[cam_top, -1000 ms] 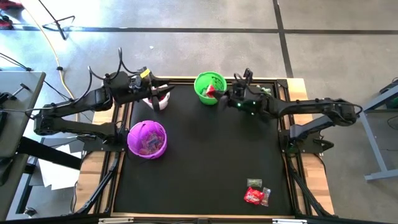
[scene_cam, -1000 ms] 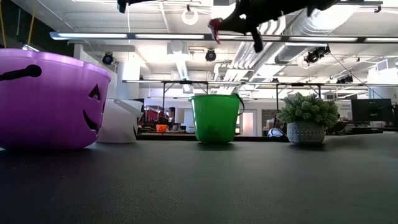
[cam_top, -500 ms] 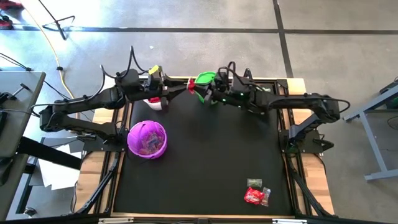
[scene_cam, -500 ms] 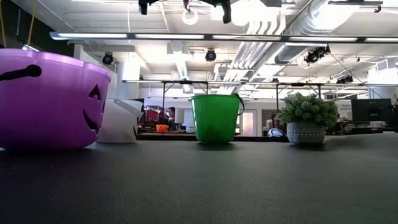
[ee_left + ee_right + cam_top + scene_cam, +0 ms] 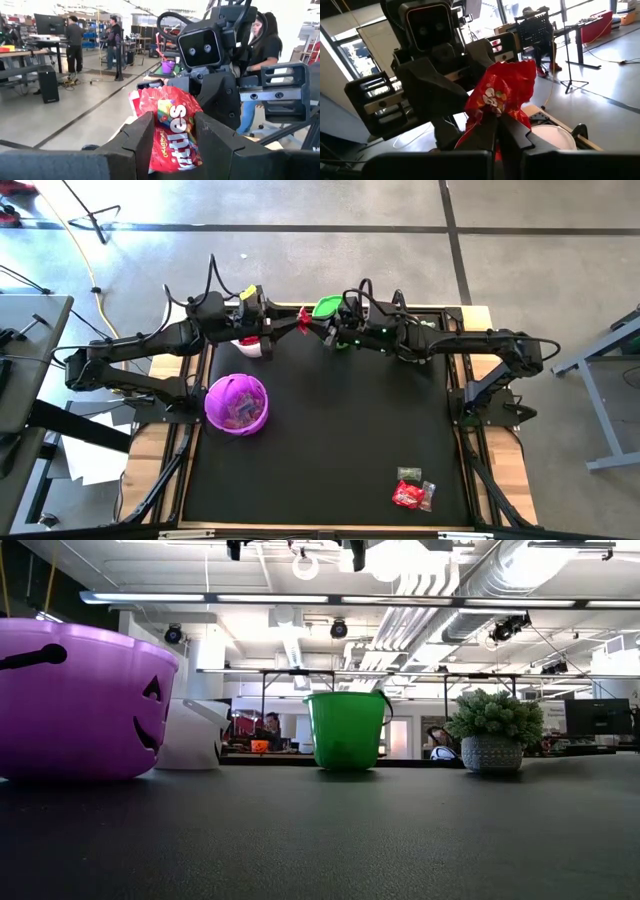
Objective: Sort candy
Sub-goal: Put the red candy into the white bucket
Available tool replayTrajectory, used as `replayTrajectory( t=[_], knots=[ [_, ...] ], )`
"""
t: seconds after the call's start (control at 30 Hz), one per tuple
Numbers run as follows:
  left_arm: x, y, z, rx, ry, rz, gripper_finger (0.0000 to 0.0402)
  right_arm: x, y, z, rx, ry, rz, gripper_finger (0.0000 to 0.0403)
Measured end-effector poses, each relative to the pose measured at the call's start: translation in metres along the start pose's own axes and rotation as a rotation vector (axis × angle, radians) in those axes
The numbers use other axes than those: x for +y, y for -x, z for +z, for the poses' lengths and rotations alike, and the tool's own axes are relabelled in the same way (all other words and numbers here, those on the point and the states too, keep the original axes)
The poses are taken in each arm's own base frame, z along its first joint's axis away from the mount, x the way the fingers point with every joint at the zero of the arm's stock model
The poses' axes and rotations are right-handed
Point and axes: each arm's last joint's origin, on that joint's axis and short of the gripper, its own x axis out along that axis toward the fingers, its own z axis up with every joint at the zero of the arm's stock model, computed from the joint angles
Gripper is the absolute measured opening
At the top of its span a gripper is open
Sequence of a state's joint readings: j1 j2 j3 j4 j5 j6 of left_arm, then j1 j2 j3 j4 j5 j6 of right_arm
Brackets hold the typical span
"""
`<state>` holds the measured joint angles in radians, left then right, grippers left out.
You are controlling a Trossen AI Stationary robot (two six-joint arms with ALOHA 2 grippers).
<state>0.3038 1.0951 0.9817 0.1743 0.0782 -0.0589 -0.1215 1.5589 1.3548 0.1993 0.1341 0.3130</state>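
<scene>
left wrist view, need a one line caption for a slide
Handover in mid-air: the left gripper stands open around a red candy packet that the right gripper presents, people at work in the room behind.

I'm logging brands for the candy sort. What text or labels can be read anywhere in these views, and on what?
"ittles": white letters on the red candy packet between both grippers' jaws; the first letters are hidden behind a finger.
Packets lying on the black mat: print too small to read.
Nothing else is legible.

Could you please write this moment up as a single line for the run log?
stage: mid-air handover | right gripper: shut on red Skittles packet | left gripper: open around packet | place: near green bucket
</scene>
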Motion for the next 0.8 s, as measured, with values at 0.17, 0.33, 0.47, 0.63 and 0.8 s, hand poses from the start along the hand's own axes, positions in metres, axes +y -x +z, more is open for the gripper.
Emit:
replayTrajectory(
  t=[0.17, 0.33, 0.47, 0.63, 0.8],
  knots=[
    [0.000, -0.004, -0.002, -0.007, 0.044, -0.002, 0.0129, 0.000, 0.000, 0.001, -0.008, -0.001, 0.002, 0.0004],
    [0.000, -0.011, -0.007, 0.010, 0.144, -0.046, 0.0129, 0.000, 0.000, 0.000, 0.001, 0.008, 0.001, 0.0004],
    [0.000, -0.015, -0.008, 0.001, 0.157, -0.061, 0.0129, 0.000, 0.000, 0.000, 0.002, 0.008, 0.003, 0.0004],
    [-0.001, -0.014, -0.008, 0.006, 0.165, -0.065, 0.0106, 0.000, 0.000, 0.000, 0.005, 0.009, 0.005, 0.0004],
    [-0.001, -0.014, -0.008, 0.005, 0.165, -0.065, 0.0040, 0.000, 0.000, -0.001, 0.013, 0.010, 0.003, 0.0004]
  ],
)
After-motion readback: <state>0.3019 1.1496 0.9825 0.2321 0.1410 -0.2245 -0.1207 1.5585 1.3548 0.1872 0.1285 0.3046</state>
